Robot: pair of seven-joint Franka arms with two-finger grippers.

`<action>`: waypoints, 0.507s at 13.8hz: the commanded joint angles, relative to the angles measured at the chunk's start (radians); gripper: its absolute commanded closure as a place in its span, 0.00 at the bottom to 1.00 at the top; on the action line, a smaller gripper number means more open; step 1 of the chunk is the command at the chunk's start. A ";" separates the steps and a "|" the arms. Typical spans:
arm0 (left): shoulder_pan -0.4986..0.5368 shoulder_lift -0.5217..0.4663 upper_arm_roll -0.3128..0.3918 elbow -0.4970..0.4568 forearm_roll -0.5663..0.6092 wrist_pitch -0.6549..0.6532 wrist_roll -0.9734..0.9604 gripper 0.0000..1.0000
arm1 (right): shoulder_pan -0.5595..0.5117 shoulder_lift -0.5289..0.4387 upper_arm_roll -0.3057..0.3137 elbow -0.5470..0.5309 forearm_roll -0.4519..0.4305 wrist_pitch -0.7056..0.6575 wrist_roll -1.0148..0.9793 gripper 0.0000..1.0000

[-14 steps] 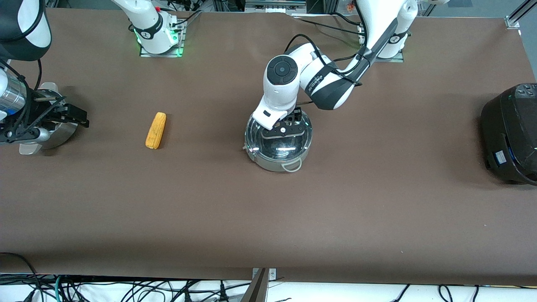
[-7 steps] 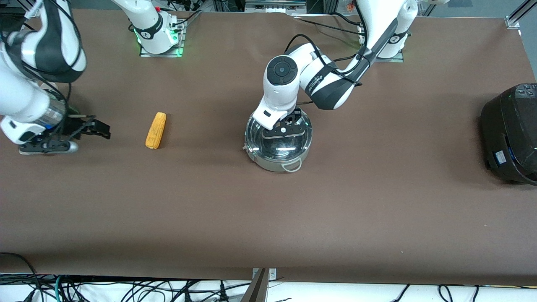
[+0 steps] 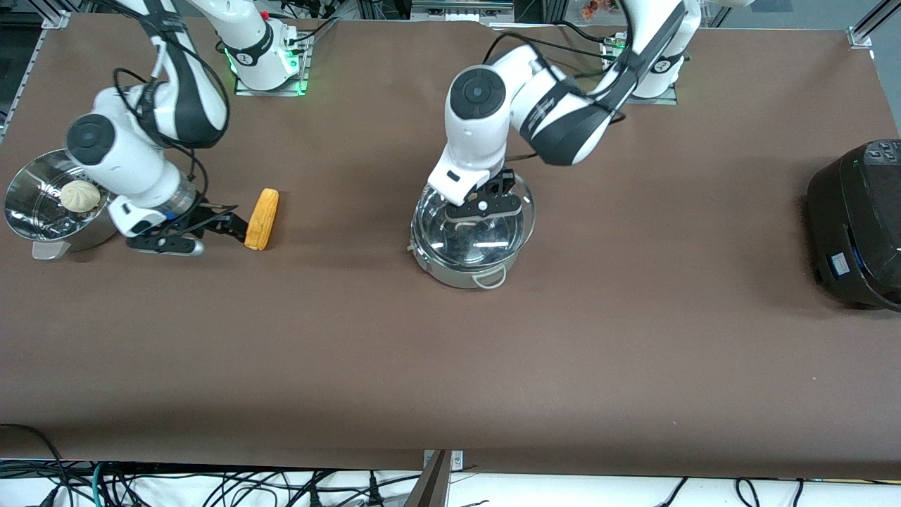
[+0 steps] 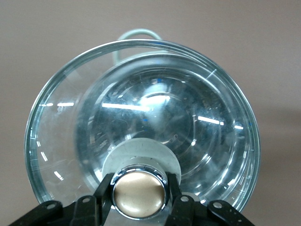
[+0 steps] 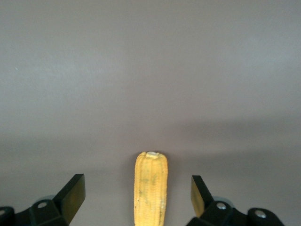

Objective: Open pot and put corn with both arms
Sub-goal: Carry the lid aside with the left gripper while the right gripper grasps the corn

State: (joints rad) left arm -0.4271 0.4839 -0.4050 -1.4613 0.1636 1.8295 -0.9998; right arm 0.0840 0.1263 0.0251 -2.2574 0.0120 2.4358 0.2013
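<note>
The shiny steel pot (image 3: 457, 271) stands mid-table, its loop handle (image 4: 138, 34) showing past the lid. My left gripper (image 3: 484, 205) is shut on the metal knob (image 4: 139, 195) of the pot's glass lid (image 3: 486, 229), which hangs slightly raised and tilted over the pot. Black fingers (image 4: 104, 197) press the knob from both sides. The yellow corn (image 3: 262, 218) lies on the table toward the right arm's end. My right gripper (image 3: 238, 227) is high over the corn's end, open, and the corn (image 5: 151, 188) lies below its spread fingertips (image 5: 73, 190) without touching them.
A steel pot with a perforated insert (image 3: 28, 211) holding a white bun (image 3: 79, 195) stands at the right arm's end of the table. A big black cooker (image 3: 859, 225) sits at the left arm's end. The brown table surface (image 3: 450, 366) lies bare nearer the front camera.
My right arm swung from the bun pot across to the corn, staying open. My left gripper closed on the lid knob and raised the lid a little off the pot.
</note>
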 commanded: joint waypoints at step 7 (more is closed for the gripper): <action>0.333 -0.129 -0.003 -0.020 -0.027 -0.189 0.517 0.92 | -0.003 0.078 0.016 -0.165 0.013 0.213 0.032 0.00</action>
State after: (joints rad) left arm -0.1765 0.4093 -0.3949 -1.4610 0.1625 1.6948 -0.6360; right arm 0.0833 0.1859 0.0350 -2.3917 0.0120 2.5911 0.2239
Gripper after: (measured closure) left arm 0.498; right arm 0.000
